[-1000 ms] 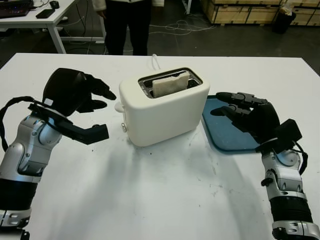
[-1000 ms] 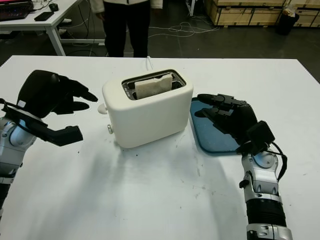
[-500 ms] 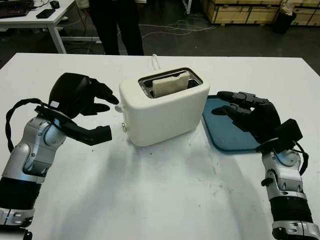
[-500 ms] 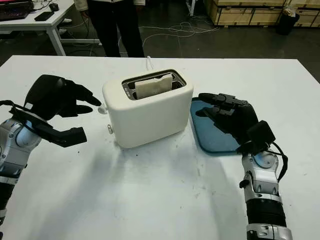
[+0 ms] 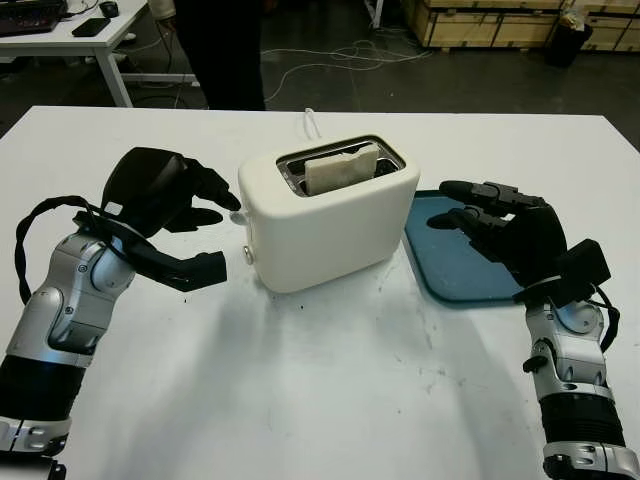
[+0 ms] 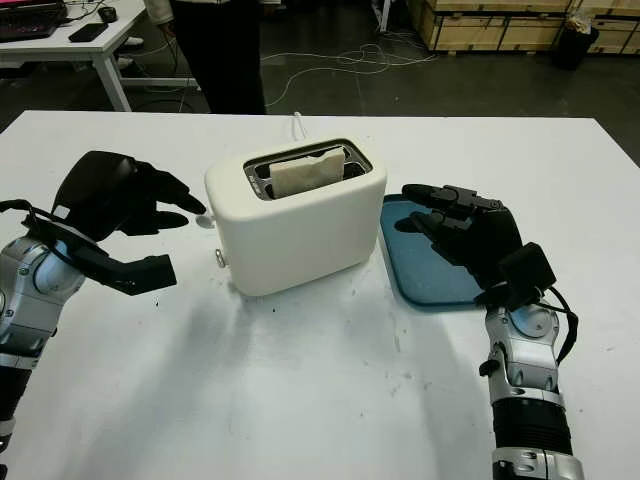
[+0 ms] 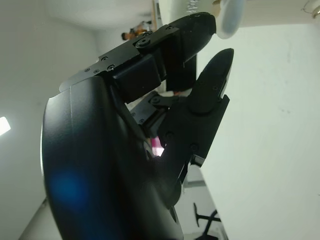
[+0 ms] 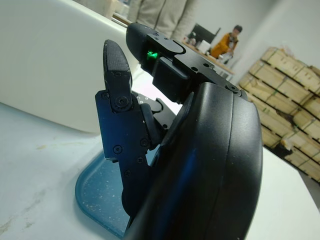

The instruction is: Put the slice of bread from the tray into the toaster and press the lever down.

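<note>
A cream toaster (image 5: 330,220) stands mid-table with the slice of bread (image 5: 342,167) upright in its slot. Its white lever knob (image 6: 204,219) sticks out of the left end. My left hand (image 5: 225,208) is open at that end, and in the left wrist view one fingertip (image 7: 200,20) touches the knob (image 7: 230,17) from above. My right hand (image 5: 445,205) is open and hovers over the blue tray (image 5: 450,268), just right of the toaster. The tray holds nothing.
The white table (image 5: 320,380) spreads wide in front of the toaster. The toaster's cord (image 5: 312,122) runs off the far edge. A person (image 5: 220,50) stands behind the table. A desk (image 5: 60,35) is at back left, wooden crates (image 5: 490,20) at back right.
My left hand has moved right, from apart to touching the lever knob. The person behind the table has stepped left. The right hand has barely moved.
</note>
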Available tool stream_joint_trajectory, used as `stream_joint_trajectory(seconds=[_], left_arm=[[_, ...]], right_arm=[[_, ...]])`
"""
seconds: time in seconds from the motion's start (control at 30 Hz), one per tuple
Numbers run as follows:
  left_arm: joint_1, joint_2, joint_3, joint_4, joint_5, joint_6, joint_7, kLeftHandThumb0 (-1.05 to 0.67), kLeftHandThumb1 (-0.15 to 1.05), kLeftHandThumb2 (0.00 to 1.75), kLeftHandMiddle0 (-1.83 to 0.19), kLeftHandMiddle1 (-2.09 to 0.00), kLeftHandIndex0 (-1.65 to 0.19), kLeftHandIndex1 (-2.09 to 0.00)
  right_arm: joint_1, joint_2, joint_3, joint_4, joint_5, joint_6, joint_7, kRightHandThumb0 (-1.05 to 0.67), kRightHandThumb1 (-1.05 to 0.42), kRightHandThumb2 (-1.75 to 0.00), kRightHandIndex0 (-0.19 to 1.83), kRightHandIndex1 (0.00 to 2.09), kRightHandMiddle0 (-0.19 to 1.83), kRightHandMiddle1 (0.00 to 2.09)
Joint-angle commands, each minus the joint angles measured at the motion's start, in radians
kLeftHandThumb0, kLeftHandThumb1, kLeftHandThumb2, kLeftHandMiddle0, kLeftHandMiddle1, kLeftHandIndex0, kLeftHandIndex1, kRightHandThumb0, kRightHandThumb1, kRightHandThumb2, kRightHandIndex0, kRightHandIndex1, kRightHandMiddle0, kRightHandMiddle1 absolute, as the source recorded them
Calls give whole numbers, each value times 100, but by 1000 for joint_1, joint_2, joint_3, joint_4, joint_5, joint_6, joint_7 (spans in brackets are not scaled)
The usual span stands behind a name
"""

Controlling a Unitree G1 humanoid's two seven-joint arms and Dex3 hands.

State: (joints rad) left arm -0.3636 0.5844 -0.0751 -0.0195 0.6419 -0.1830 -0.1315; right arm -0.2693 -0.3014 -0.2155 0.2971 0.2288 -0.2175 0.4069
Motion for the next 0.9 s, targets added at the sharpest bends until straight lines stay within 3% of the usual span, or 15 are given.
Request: stream_joint_trajectory(seconds=[0.0, 0.87], left_arm=[[-3, -11, -11, -9, -14, 15, -13, -20, 76, 1, -103, -118, -130, 0], [2, -21, -34, 6, -8, 34, -33, -19, 78, 0, -99, -125, -129, 0]], right_arm=[[0, 11, -9, 1, 23, -12, 5, -44, -92, -14, 97, 52, 104, 1], [1, 7, -10, 14, 30, -30, 21, -43, -92, -13, 98, 46, 103, 0]])
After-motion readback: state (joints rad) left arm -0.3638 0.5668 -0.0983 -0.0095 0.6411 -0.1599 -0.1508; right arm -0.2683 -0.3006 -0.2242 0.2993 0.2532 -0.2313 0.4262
